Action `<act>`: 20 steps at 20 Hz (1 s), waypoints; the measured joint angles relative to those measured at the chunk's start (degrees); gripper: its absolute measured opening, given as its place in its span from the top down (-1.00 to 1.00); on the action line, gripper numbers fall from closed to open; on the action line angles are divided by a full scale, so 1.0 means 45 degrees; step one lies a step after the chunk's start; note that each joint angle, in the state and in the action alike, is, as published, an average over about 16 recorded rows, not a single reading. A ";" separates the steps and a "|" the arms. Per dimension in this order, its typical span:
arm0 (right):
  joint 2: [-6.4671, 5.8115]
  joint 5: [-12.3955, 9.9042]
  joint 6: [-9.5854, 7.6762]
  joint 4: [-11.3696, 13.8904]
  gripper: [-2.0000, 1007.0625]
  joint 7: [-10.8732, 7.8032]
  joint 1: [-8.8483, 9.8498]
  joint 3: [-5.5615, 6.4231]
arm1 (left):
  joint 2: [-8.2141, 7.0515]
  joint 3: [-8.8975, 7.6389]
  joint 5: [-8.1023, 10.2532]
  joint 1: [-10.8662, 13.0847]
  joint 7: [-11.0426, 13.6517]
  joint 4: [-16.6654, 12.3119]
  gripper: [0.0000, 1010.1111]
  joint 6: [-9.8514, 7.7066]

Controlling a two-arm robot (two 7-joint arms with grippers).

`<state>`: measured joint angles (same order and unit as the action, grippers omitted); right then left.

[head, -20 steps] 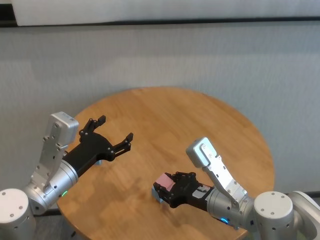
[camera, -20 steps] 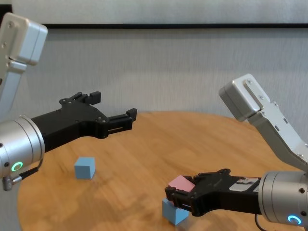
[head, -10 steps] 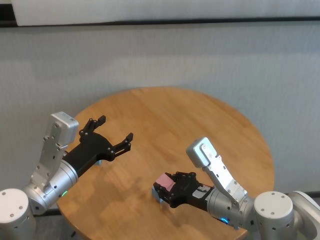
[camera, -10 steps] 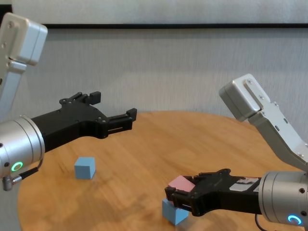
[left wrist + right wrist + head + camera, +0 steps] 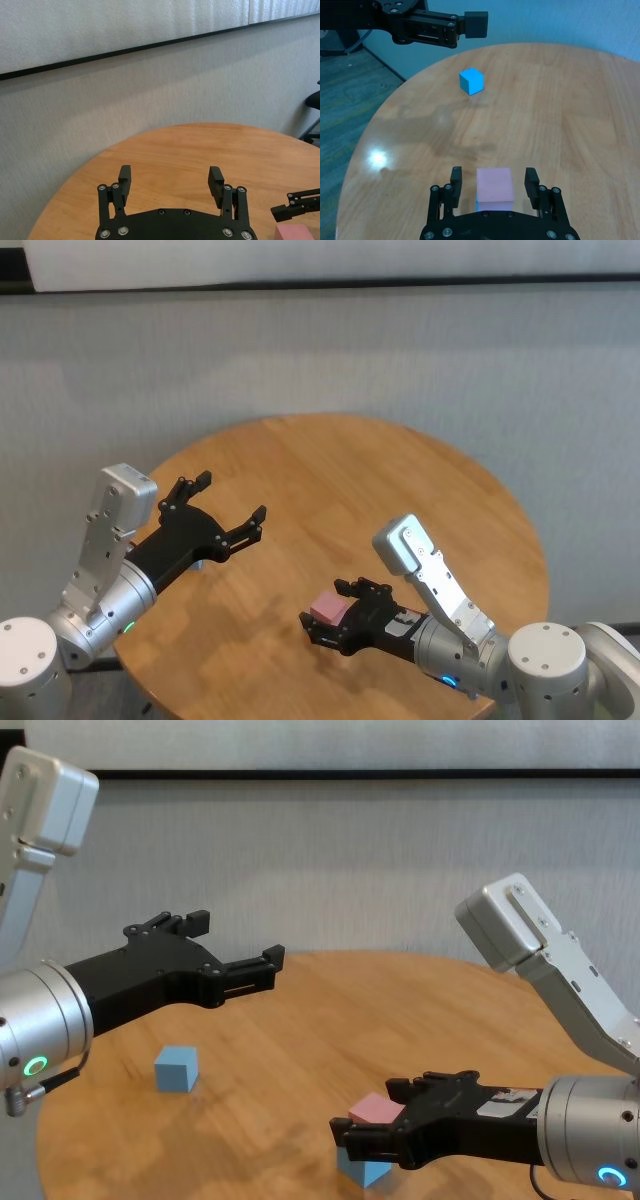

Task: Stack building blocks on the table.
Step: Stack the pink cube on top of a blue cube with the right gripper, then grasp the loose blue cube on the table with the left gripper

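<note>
Pink block [image 5: 494, 189] atop blue [image 5: 366, 1167], R jaws apart beside it, L jaws open, 2nd blue block [image 5: 176, 1069] clear.

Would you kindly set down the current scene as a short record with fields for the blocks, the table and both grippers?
table: round, light wood-grain top
pink block: sitting on a light blue block, near the robot's right side
second light blue block: alone on the table, toward the robot's left
right gripper: jaws open on either side of the pink block, gaps showing on both sides
left gripper: jaws open, empty, raised above the table
</note>
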<state>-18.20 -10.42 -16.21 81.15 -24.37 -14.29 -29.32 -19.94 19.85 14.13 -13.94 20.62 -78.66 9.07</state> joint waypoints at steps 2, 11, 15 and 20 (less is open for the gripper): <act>0.0000 -0.0001 -0.0002 0.0000 -0.56 0.0000 0.0000 0.0000 | 0.0000 0.0000 0.0000 0.0000 0.0000 0.0000 -0.98 0.0000; -0.0006 -0.0004 0.0125 0.0053 -0.95 0.0070 0.0039 0.0045 | 0.0000 0.0000 0.0000 0.0000 0.0000 0.0000 -0.98 0.0000; -0.0020 0.0047 0.0452 0.0153 -0.99 0.0185 0.0125 0.0124 | 0.0000 0.0000 0.0000 0.0000 0.0000 0.0000 -0.98 0.0000; -0.0043 0.0188 0.1006 0.0294 -0.99 0.0381 0.0264 0.0255 | 0.0000 0.0000 0.0000 0.0000 0.0000 0.0000 -0.98 0.0000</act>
<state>-18.40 -9.57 -11.68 82.47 -22.65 -13.10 -28.17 -19.94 19.85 14.13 -13.94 20.62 -78.66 9.07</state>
